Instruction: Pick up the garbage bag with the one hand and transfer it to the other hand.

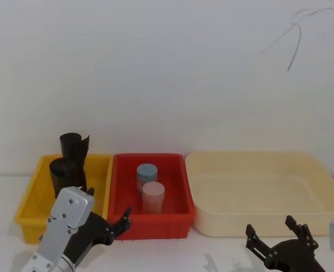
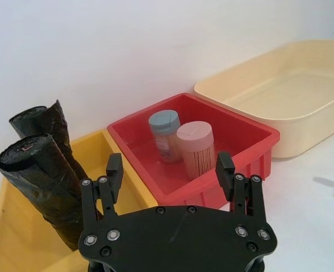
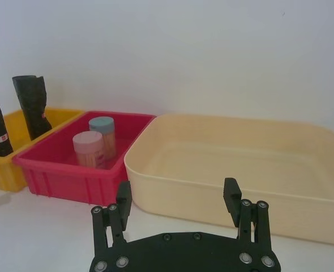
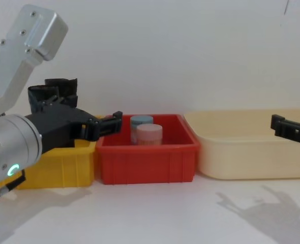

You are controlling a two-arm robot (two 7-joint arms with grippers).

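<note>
garbage bag (image 2: 42, 187): upright, left of red bin (image 1: 155, 226).
left gripper (image 2: 169, 170): at red bin's front-left corner, jaws open.
right gripper (image 3: 177, 192): right of red bin, jaws open.

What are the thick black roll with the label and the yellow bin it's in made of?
The garbage bag looks like thin black plastic film rolled tight: glossy, with fine wrinkles. The yellow bin seems to be rigid moulded plastic: smooth, even walls with a slight sheen.

Bright, diffuse light; white wall (image 1: 155, 68) evenly lit. Chest view: soft finger-shaped shadow (image 4: 262, 206) on table (image 4: 155, 218) at 5 o'clock, fainter one at 7.
</note>
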